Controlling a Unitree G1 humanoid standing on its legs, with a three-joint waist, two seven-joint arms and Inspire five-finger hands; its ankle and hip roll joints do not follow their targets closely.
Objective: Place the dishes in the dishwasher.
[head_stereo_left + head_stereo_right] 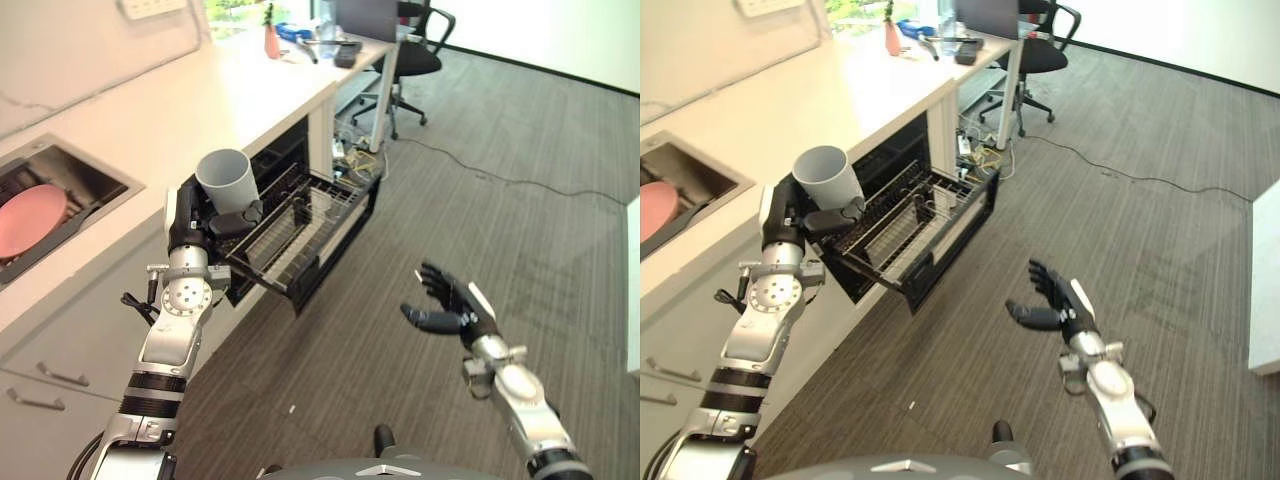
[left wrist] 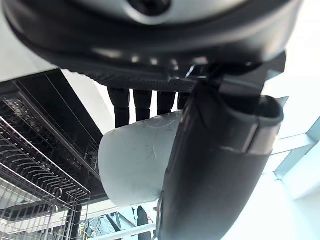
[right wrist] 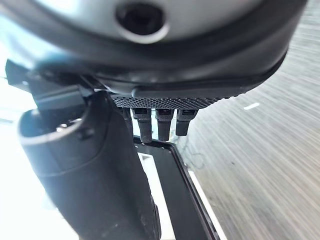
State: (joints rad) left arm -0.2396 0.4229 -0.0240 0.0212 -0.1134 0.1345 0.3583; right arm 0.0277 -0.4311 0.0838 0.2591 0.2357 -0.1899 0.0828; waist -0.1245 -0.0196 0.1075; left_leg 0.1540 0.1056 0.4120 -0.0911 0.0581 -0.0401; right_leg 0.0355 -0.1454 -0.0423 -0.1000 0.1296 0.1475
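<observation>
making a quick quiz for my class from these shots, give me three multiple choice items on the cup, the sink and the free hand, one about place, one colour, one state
1. Where is the cup?
A. lying in the rack
B. held in the left hand above the pulled-out rack
C. standing on the counter

2. What colour is the plate in the sink?
A. pink
B. green
C. black

3. How is the right hand?
A. shut on a plate
B. pressing on the rack
C. open and holding nothing, over the floor

Answers:
1 B: the left hand has its fingers and thumb curled round the pale grey cup, just over the near end of the rack.
2 A: a pink plate lies in the sink.
3 C: the right hand shows spread fingers with only floor beneath it.
</observation>
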